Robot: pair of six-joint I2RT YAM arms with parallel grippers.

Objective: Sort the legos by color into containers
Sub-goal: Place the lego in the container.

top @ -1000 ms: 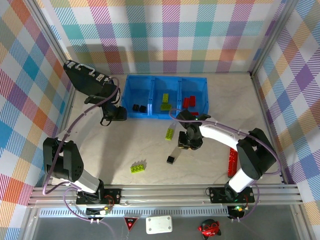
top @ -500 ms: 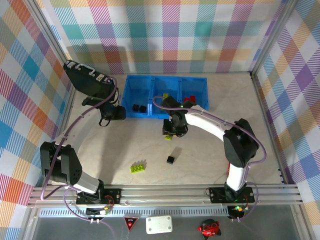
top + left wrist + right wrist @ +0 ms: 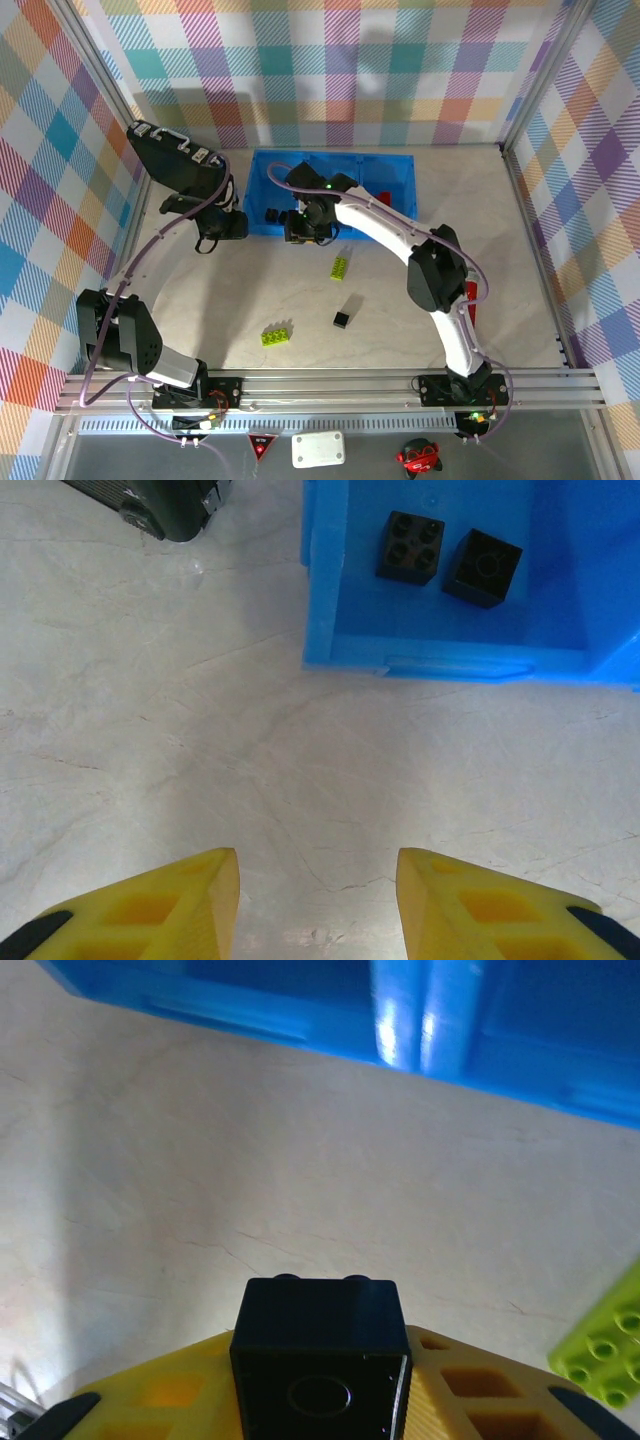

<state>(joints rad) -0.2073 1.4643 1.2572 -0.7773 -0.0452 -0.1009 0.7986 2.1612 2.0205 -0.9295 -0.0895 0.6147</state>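
My right gripper [image 3: 318, 1350] is shut on a black lego cube [image 3: 318, 1370], studs pointing away. In the top view it [image 3: 298, 228] hovers at the front wall of the blue containers [image 3: 262, 160], by the left compartment. Two black cubes [image 3: 410, 548] [image 3: 482, 568] lie in that compartment. My left gripper [image 3: 318, 885] [image 3: 226, 225] is open over bare table, just left of the bin. On the table lie a lime-green lego [image 3: 340, 267], a second green one [image 3: 276, 334] and a black cube [image 3: 342, 319]. Red legos [image 3: 385, 193] show in the right compartment.
A black case [image 3: 172, 162] with metal latches leans at the back left, close to my left arm. A long red stick [image 3: 468, 300] lies at the right, partly behind my right arm. Checked walls close in the table on three sides.
My right arm has swung from the table's middle up and left to the bin's left compartment, carrying the black cube. The left gripper has barely moved.
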